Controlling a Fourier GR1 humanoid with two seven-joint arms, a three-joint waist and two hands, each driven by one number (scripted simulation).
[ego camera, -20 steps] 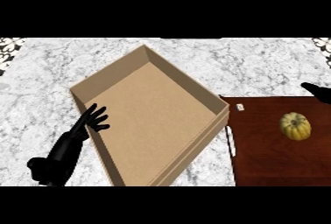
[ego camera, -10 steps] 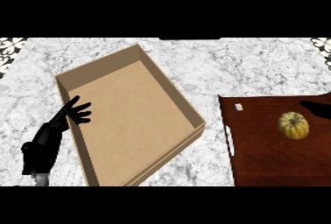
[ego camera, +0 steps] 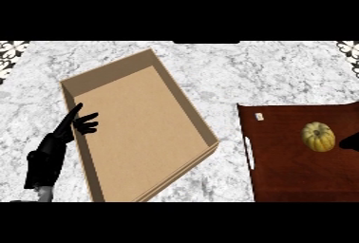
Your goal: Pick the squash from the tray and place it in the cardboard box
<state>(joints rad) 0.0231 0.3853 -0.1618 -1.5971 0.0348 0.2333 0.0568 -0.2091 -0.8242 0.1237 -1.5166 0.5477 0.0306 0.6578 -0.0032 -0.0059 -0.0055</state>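
- The squash [ego camera: 318, 136] is seen lying on the dark brown tray [ego camera: 294, 175], toward its right side, untouched.
- The right hand [ego camera: 350, 142] is glimpsed only as a black sliver at the right edge, just beside the squash; whether it is open or closed cannot be told.
- The cardboard box [ego camera: 140, 137] is set at an angle on the marble counter [ego camera: 266, 71], left of the tray.
- The left hand [ego camera: 76, 124] is held open, fingers straight and spread, over the box's left wall.
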